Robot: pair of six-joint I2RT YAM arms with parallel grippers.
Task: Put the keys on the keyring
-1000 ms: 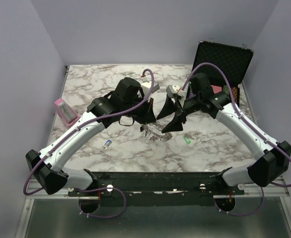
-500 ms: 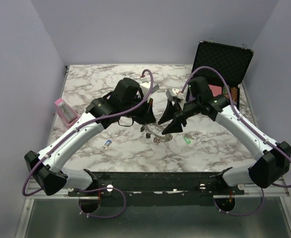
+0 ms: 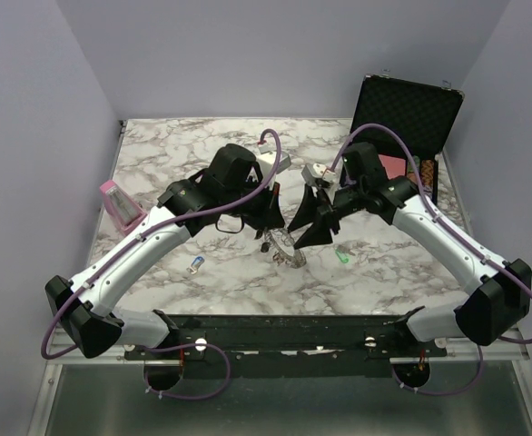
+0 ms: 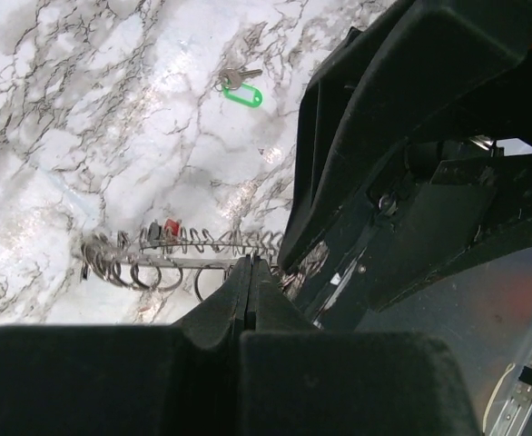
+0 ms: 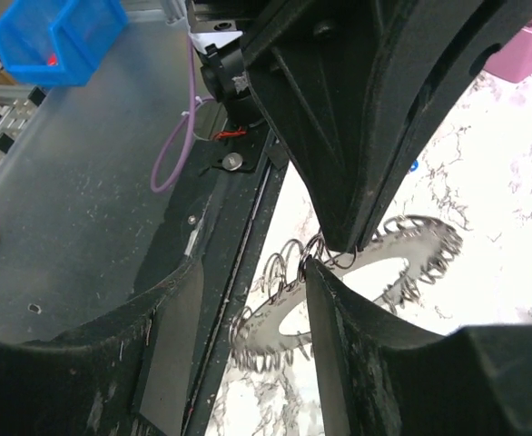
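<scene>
The left claw [image 4: 251, 272] is clamped tight on the keyring [image 4: 184, 252]. The right claw [image 5: 252, 282] stands partly open at the keyring's rim.

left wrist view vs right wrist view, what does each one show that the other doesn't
Only left wrist: a green-tagged key, and a red tag sitting on the keyring. Only right wrist: a blue bin and a purple cable. Both: the keyring, with the shut left fingers at its rim.
</scene>
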